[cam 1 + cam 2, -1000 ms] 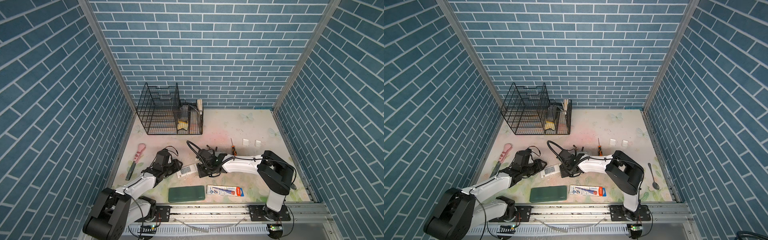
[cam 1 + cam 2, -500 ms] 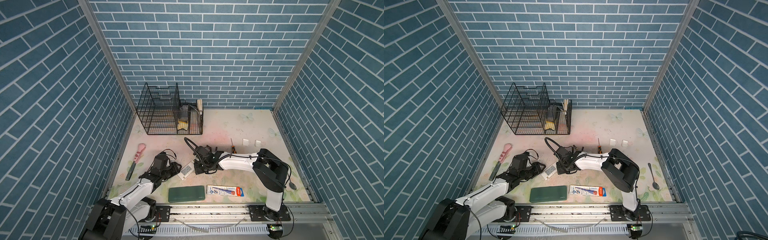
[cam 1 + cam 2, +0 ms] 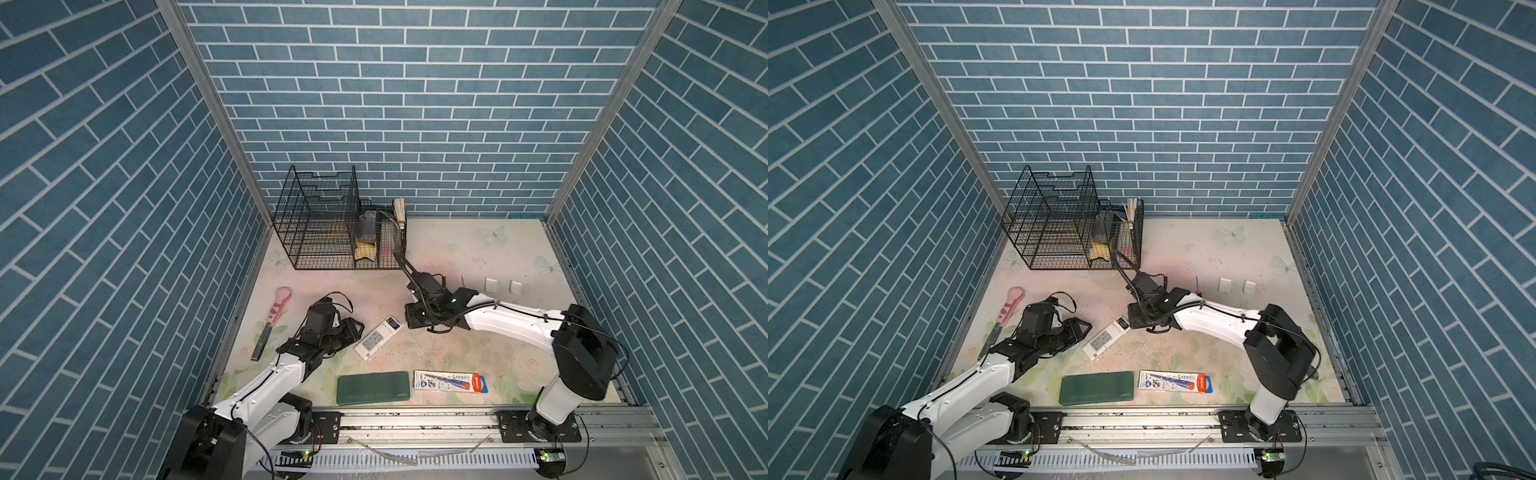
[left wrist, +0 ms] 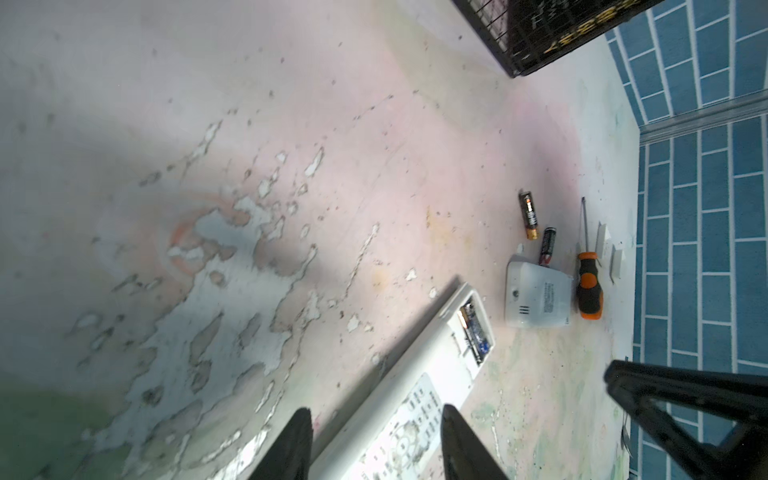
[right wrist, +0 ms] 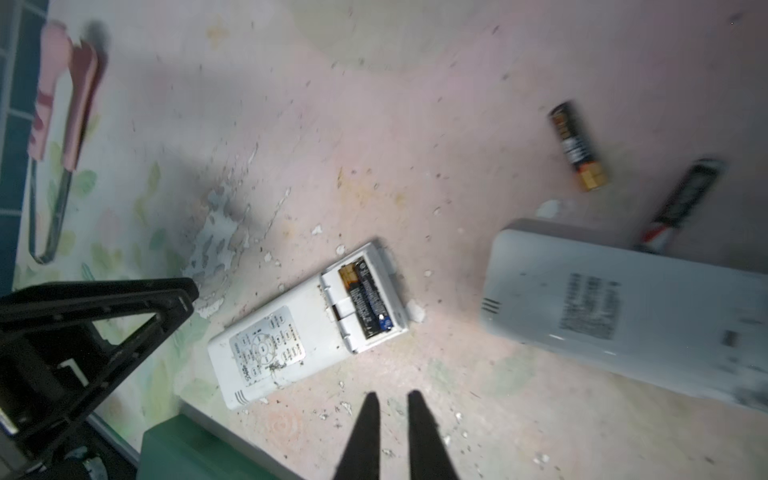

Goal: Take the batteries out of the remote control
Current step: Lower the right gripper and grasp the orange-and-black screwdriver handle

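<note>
Scuffed floral table (image 3: 457, 257): remote control (image 5: 307, 328) face-down, bay open, two batteries (image 5: 368, 301) seated, two batteries (image 5: 577, 145) laid aside; left gripper (image 4: 376, 411) straddles it unclenched, likely steadying; right gripper (image 5: 392, 395) slightly parted, empty

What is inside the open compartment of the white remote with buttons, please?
A black battery lies in the remote, with something gold beside it. The gold is the end of a second battery, lying beside the first in that slot.
</note>
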You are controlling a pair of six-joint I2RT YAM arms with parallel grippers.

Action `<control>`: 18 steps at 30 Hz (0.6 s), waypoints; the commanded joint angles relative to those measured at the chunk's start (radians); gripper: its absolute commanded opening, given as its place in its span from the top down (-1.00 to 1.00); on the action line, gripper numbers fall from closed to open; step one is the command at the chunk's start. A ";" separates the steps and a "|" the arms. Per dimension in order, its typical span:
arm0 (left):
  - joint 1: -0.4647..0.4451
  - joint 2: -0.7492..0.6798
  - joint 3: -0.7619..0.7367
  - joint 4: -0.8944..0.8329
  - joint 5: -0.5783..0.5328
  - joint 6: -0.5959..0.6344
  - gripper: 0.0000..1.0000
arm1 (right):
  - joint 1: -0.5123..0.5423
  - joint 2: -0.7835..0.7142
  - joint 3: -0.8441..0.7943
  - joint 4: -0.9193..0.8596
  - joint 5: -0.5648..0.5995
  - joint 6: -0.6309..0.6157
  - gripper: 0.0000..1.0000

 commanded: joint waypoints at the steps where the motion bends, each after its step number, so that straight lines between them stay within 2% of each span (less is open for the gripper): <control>1: 0.010 0.007 0.065 -0.055 -0.013 0.054 -0.08 | -0.070 -0.081 -0.052 -0.129 0.101 -0.069 0.49; 9: 0.012 0.074 0.136 -0.042 0.010 0.073 -0.08 | -0.266 -0.160 -0.119 -0.194 0.159 -0.182 0.03; 18: 0.013 0.066 0.136 -0.061 -0.006 0.071 -0.08 | -0.416 -0.077 -0.136 -0.157 0.099 -0.258 -0.05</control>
